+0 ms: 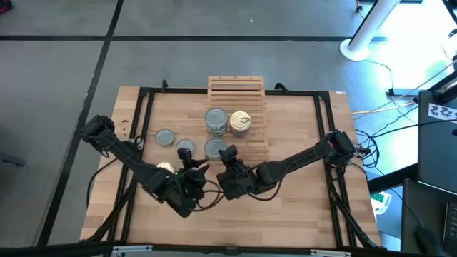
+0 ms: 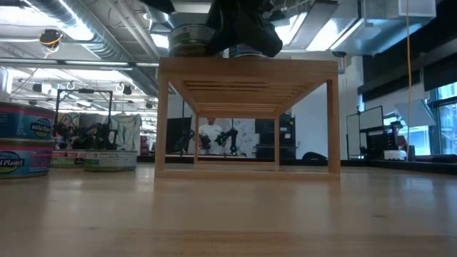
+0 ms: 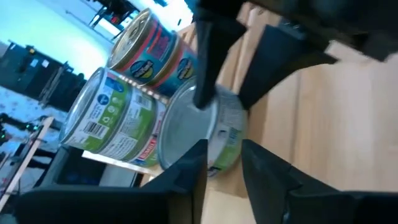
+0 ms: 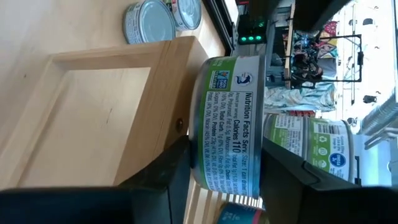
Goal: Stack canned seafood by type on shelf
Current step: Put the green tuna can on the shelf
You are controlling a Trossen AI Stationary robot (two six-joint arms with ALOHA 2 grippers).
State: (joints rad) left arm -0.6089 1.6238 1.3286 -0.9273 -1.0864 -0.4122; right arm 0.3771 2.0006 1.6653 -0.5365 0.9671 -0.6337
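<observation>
The slatted wooden shelf (image 1: 237, 93) stands at the table's far middle. On it are a stack of two green-label tins with a grey top (image 1: 216, 120) and a gold-topped stack (image 1: 240, 123). My right gripper (image 1: 227, 154) is shut on a grey-topped, green-label tin (image 1: 214, 148) at the shelf's near left corner. My left gripper (image 1: 194, 168) hovers just left of that tin, its fingers (image 3: 186, 177) a little apart with nothing between them. Two grey-topped tins (image 1: 165, 137) (image 1: 185, 146) and a gold-topped stack of two rest flat on the tabletop. My right gripper pinches the tin by its flat top and bottom, one finger (image 4: 165, 180) on each. The fingers come slanting down from the table's near right. The tin stays level at the shelf top's near left corner (image 2: 189, 43); whether it rests there I cannot tell.
A black frame (image 1: 143, 114) runs round the tabletop. In the low view the loose tins (image 2: 25, 146) stand at the left, and the shelf's legs (image 2: 161, 121) leave an open space below it. Bare tabletop lies to the shelf's right and along the near edge.
</observation>
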